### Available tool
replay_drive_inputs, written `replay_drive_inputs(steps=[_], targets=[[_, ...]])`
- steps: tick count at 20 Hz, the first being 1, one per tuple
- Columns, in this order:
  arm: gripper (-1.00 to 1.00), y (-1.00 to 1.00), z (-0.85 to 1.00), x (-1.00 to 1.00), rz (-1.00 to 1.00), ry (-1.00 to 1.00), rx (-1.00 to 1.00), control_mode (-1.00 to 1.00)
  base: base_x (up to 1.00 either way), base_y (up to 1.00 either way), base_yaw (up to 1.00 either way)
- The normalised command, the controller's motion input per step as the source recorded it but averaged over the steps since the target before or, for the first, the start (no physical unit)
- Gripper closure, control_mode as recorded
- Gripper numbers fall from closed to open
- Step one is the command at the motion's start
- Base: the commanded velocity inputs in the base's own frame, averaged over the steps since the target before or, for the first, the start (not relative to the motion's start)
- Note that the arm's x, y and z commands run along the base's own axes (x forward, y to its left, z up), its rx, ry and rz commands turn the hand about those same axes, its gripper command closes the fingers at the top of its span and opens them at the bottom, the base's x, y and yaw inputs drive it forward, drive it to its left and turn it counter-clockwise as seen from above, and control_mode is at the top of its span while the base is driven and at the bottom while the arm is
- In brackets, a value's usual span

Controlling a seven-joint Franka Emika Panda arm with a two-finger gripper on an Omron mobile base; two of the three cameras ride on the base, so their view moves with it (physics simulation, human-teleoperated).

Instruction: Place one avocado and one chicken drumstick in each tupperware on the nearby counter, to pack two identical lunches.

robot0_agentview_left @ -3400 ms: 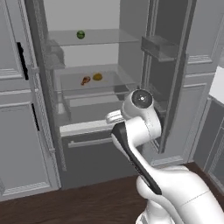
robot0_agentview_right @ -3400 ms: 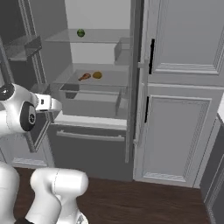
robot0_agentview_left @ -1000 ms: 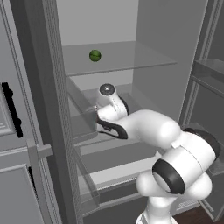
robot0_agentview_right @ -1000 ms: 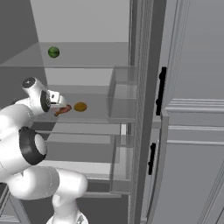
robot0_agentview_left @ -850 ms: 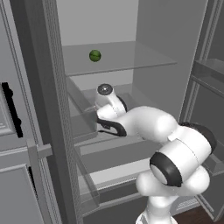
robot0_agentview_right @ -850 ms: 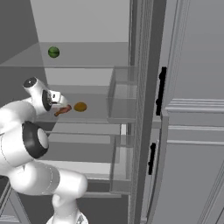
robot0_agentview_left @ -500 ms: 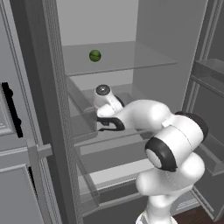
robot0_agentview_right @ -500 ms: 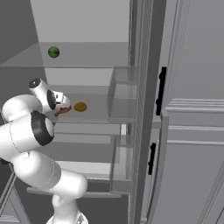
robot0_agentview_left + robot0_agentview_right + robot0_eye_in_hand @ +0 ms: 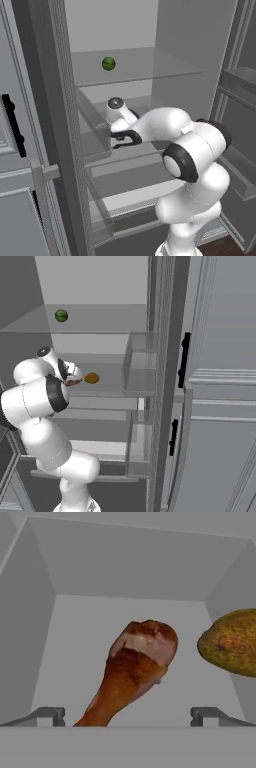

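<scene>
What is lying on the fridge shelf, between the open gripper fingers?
A reddish-brown cooked chicken drumstick lies there, a mustard-yellow avocado beside it. Its thin bone end is hidden at the picture's lower edge.

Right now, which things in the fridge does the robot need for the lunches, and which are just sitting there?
For the job:
- drumstick, lying between the open gripper tips
- avocado, beside the drumstick on the same shelf

Just sitting there:
- green ball on the glass shelf above
- door bin, looks empty
</scene>
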Motion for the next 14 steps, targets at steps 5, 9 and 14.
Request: replay_drive_inputs(steps=[5, 9, 14], targets=[[-1.0, 0.03, -0.09, 0.34, -0.05, 0.0, 0.0, -1.0, 0.0, 0.0, 0.0], [-1.0, 0.01, -0.26, 0.2, -0.06, 0.0, 0.0, -1.0, 0.0, 0.0, 0.0], [-1.0, 0.01, -0.3, 0.01, -0.15, 0.0, 0.0, -1.0, 0.0, 0.0, 0.0]])
